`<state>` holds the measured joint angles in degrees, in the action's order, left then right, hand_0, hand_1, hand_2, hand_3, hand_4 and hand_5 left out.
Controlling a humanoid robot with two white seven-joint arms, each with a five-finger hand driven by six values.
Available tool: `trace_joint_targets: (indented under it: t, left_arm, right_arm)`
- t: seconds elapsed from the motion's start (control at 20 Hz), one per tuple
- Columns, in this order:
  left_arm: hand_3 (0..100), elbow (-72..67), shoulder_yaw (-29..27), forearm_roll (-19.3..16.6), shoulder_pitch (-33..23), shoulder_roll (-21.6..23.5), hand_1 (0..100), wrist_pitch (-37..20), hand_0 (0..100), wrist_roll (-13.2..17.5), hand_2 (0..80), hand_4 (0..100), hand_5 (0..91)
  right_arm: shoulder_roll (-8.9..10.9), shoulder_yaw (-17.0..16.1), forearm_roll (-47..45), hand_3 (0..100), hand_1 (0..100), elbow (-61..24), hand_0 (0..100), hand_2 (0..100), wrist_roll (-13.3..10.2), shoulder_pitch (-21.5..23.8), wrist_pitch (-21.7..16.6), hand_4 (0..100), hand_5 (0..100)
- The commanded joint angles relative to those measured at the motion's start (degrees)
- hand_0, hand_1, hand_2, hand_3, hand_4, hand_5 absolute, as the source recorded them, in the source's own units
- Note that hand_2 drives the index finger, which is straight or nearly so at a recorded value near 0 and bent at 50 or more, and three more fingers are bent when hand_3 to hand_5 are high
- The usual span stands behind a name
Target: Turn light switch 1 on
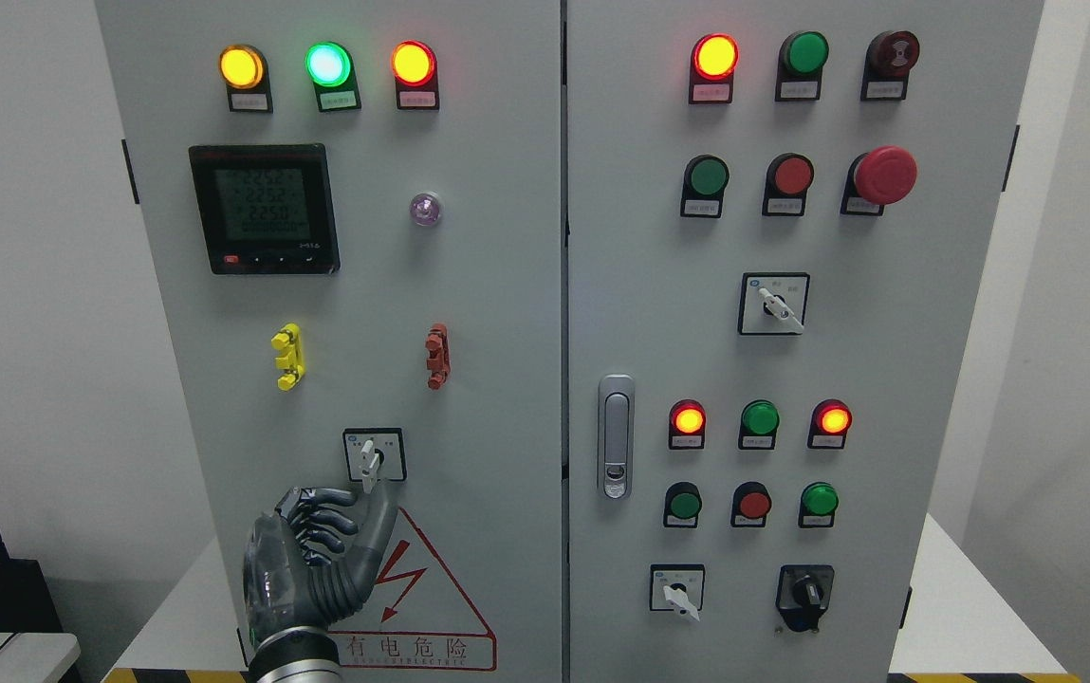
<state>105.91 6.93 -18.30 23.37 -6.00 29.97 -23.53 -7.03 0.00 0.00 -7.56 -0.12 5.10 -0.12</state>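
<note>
A small rotary selector switch [374,455] with a white knob sits low on the grey cabinet's left door [469,313], its knob pointing roughly straight down. My left hand [345,517] comes up from the bottom edge just below and left of it. Its four fingers [317,522] are curled into the palm and hold nothing. The thumb stands up with its tip right under the knob; whether it touches is unclear. The right arm does not show.
Above the switch are yellow [287,357] and red [436,356] clips, a digital meter [263,209] and three lit lamps [328,64]. The right door carries a latch handle [615,436], push buttons, lamps, a red mushroom button [884,175] and more selector switches [773,304].
</note>
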Motion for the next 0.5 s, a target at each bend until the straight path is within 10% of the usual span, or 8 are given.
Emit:
trace_joint_targets:
  t: [0.0, 0.45]
  left_arm:
    - [79, -0.88, 0.19, 1.16, 0.53, -0.06, 54, 0.00, 9, -0.20, 54.0, 82, 78.9]
    - [80, -0.97, 0.19, 1.25, 1.59, -0.06, 54, 0.79, 9, -0.20, 54.2, 83, 79.8]
  right_arm:
    - [0.00, 1.14, -1.49, 0, 39, 0.00, 12, 0, 0.04, 0.00, 0.03, 0, 0]
    - [0.00, 1.14, -1.49, 0, 39, 0.00, 12, 0, 0.04, 0.00, 0.03, 0, 0]
